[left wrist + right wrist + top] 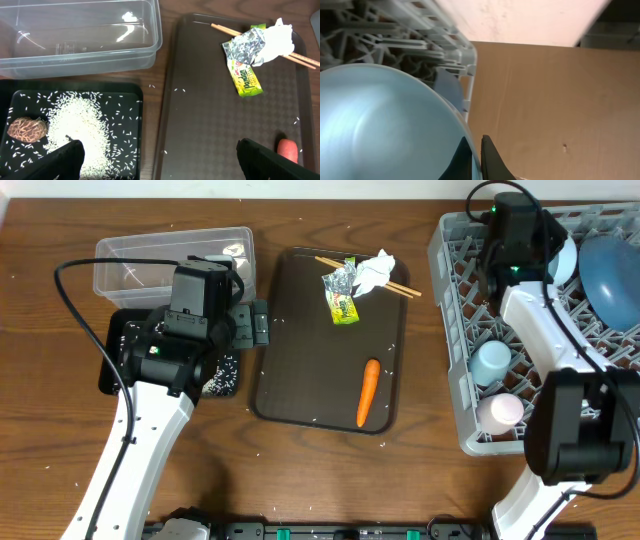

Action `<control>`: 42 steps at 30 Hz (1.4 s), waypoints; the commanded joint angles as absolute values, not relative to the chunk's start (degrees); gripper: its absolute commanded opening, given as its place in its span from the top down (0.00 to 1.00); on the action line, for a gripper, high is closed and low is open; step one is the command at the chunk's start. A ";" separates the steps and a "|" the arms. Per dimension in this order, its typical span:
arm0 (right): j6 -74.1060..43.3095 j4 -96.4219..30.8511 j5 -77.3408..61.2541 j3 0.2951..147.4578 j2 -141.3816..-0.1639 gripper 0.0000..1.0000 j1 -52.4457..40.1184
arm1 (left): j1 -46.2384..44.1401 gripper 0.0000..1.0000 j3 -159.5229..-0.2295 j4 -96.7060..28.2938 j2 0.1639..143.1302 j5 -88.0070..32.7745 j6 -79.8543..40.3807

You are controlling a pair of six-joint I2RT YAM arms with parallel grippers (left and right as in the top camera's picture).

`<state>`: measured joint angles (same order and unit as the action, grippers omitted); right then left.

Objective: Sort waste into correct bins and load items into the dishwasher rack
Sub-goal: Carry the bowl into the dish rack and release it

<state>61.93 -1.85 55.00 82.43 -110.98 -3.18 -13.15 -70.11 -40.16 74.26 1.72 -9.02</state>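
Note:
My left gripper [162,162] is open and empty above the seam between the black tray [125,90] and the brown serving tray [210,115]. The black tray holds white rice [80,125] and a brown food lump [27,129]. The clear tub [75,30] lies behind it. On the serving tray lie the foil wrapper [245,75], the tissue [275,40], chopsticks [225,29] and the carrot [368,392]. My right gripper [476,157] is shut on the rim of the small light-blue bowl [380,125] over the dishwasher rack [450,330].
The rack also holds the large blue bowl [610,265] at its far right, the light-blue cup [492,362] and the white-pink cup [500,412] along its left side. Loose rice grains dot the wooden table.

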 commanded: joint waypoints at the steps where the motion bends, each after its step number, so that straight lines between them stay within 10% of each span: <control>1: 62.81 -0.19 56.42 82.74 -113.38 0.99 -3.77 | -12.93 0.02 -71.11 -40.29 74.61 1.98 -9.13; 15: 63.94 3.27 58.48 82.72 -116.60 0.98 -6.33 | -12.93 0.02 -71.11 -40.29 74.61 1.98 -9.13; 28: 63.92 -4.49 62.11 82.72 -116.60 0.55 -15.05 | -12.93 0.02 -71.11 -40.29 74.61 1.98 -9.13; 36: 62.65 -4.23 71.94 82.74 -116.57 0.45 -19.99 | -12.93 0.02 -71.11 -40.29 74.61 1.98 -9.13; 42: 63.96 11.16 73.06 82.83 -115.57 0.22 -20.91 | -12.93 0.02 -71.11 -40.29 74.61 2.00 -9.13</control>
